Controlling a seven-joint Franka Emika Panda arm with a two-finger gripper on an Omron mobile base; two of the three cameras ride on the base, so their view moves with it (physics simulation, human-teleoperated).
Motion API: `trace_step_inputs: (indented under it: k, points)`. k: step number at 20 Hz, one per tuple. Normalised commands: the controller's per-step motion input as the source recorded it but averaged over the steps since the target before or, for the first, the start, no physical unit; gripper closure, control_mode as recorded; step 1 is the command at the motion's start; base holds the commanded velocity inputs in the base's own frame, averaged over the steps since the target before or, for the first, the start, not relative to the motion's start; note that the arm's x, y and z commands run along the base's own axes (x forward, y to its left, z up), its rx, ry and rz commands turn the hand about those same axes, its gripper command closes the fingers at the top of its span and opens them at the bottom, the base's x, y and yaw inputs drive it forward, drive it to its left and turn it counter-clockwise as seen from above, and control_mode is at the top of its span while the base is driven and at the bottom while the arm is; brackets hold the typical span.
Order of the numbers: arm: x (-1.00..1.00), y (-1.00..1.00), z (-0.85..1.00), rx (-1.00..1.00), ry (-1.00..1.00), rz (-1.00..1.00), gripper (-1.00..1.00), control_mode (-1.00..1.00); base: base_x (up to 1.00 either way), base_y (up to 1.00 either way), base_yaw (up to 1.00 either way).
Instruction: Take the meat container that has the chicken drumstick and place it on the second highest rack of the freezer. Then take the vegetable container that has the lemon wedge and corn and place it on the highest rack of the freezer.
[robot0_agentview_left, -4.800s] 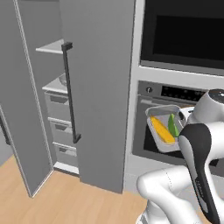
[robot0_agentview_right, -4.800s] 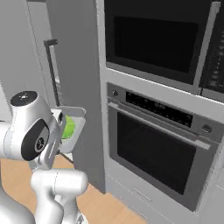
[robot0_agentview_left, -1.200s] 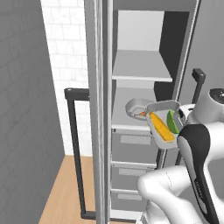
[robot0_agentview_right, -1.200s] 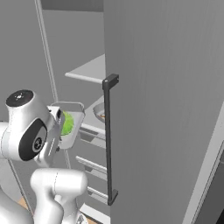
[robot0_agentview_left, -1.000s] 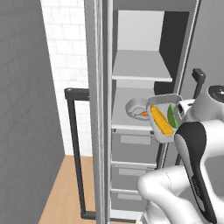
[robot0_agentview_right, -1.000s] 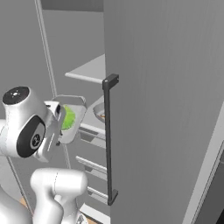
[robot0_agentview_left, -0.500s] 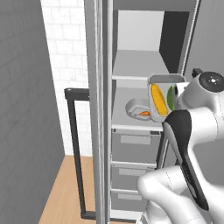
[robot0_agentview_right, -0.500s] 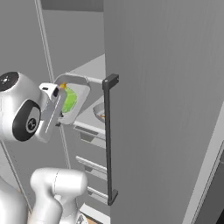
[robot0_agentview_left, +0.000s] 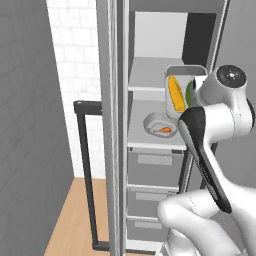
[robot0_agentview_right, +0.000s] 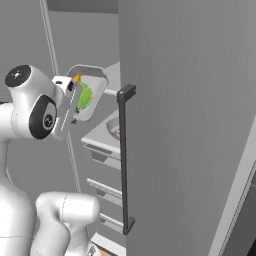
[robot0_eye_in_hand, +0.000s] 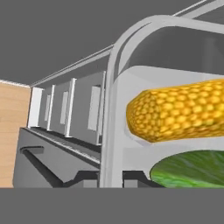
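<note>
The claw (robot0_agentview_right: 75, 92) is squeezing tight on the rim of the tray (robot0_agentview_left: 181, 90) and holding it up in front of the open freezer (robot0_agentview_left: 165, 50), tipped up steeply on its edge. The corn (robot0_agentview_left: 175, 93) and the lemon wedge (robot0_agentview_left: 190, 92) are sitting in the tray right above the claw's tips. I think they could slide or roll out, because the tray is leaning so much. The tray could also bump the front edge of the top rack (robot0_agentview_left: 150, 75) if it goes in too low, since that rack is lying just past the claw, about level with the tray. Below the claw, the tub (robot0_agentview_left: 159, 124) with the drumstick (robot0_agentview_left: 165, 130) is resting on the second rack, so that job looks done. The door (robot0_agentview_right: 190, 125) with its black handle (robot0_agentview_right: 124, 160) is standing close beside the claw and the arm could knock it
</note>
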Motion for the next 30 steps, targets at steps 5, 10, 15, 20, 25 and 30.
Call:
trace_step_inputs:
  k: [5,10,15,20,25,30]
  points:
    - [0.56,-0.01,0.48,0.0,0.03,-0.06,1.0,-1.0,0.0,0.0,0.0]
    - [0.58,0.0,0.4,0.03,0.09,-0.11,1.0,-1.0,0.0,0.0,0.0]
    - [0.62,-0.04,-0.02,0.15,0.0,-0.12,1.0,-1.0,0.0,0.0,0.0]
    - [0.55,-0.01,-0.36,0.13,-0.05,-0.03,1.0,-1.0,0.0,0.0,0.0]
    - [0.55,0.0,-0.33,0.03,-0.11,0.0,1.0,-1.0,0.0,0.0,0.0]
    - [0.53,-0.01,-0.04,0.0,-0.02,0.0,1.0,-1.0,0.0,0.0,0.0]
